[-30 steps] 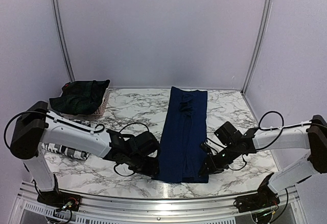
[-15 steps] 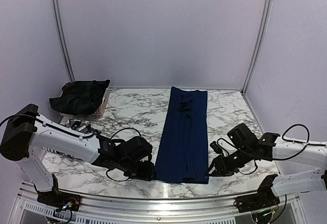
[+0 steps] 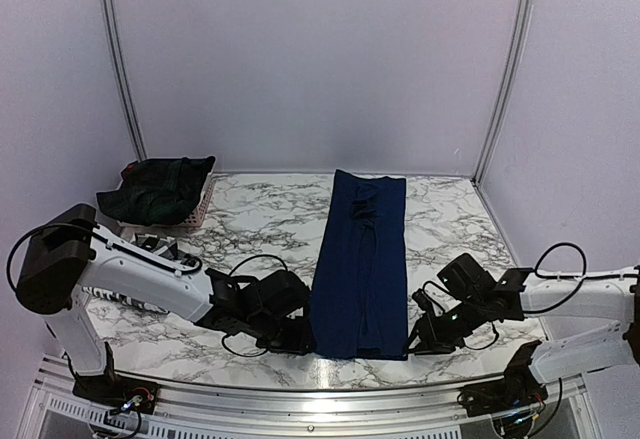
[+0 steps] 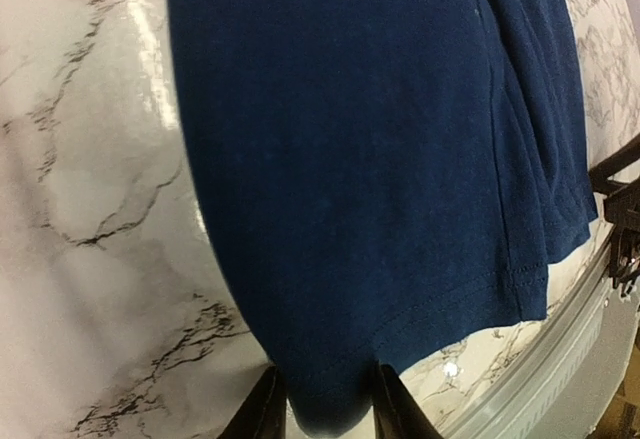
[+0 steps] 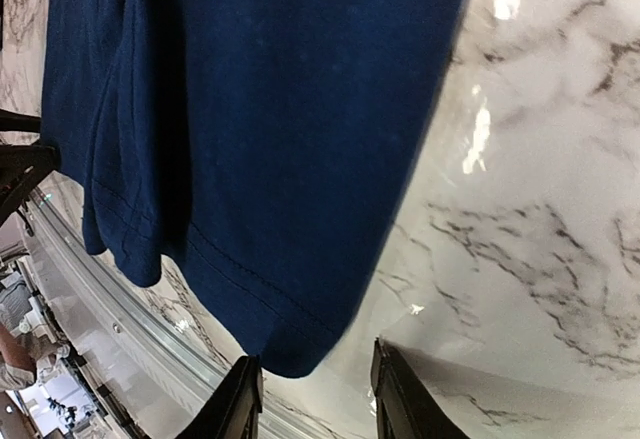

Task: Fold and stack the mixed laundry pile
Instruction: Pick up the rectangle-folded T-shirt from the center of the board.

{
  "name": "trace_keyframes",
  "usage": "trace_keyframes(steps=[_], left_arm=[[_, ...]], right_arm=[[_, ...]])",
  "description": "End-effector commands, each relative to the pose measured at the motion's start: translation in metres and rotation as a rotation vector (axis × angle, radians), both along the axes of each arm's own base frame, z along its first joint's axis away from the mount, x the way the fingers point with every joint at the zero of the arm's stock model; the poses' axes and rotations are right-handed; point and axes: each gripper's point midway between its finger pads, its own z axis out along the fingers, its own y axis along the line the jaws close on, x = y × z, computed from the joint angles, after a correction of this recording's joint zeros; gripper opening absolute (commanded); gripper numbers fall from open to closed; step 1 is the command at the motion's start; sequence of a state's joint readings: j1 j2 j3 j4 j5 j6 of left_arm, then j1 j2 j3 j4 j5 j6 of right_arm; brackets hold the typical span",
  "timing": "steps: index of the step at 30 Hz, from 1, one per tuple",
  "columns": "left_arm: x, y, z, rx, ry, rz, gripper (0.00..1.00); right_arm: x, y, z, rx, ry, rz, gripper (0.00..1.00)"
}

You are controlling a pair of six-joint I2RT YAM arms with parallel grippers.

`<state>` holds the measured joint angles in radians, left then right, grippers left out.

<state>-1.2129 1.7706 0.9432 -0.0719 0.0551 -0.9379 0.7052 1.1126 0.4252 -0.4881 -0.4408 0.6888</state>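
While low, both tools (image 3: 300, 338) (image 3: 411, 342) at near T-shirt (image 3: 360, 259) corners

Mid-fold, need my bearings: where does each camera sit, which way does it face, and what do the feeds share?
Top external: above and behind the robot, looking down the marble table to the back wall; left arm and right arm flank the navy T-shirt.
Left wrist: low on the left arm, facing the shirt's near left hem corner; left pincer fingers straddle it.
Right wrist: low on the right arm, facing the near right corner; right pincer fingers show, apart.
Shared: all three see the T-shirt's near hem.
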Motion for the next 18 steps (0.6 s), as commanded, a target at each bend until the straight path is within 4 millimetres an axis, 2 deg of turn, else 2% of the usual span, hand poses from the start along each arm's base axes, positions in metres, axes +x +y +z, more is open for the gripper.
trace_keyframes(steps=[1,5,11,16,18], left_arm=[[-0.013,-0.003,-0.013,0.034,0.040,-0.036,0.29],[-0.018,-0.007,-0.015,0.035,0.044,-0.045,0.22],[-0.019,-0.006,-0.011,0.029,0.038,-0.029,0.12],[-0.019,-0.006,-0.006,0.019,0.032,-0.032,0.05],[-0.020,-0.003,-0.003,0.017,0.031,-0.029,0.07]], right_arm=[[-0.009,0.001,-0.014,0.016,0.036,0.008,0.38],[-0.017,0.002,-0.020,0.046,0.066,0.015,0.31],[-0.020,-0.005,-0.015,0.022,0.054,0.016,0.02],[-0.017,-0.004,-0.009,0.022,0.036,0.023,0.00],[-0.015,-0.003,-0.005,0.025,0.025,0.024,0.00]])
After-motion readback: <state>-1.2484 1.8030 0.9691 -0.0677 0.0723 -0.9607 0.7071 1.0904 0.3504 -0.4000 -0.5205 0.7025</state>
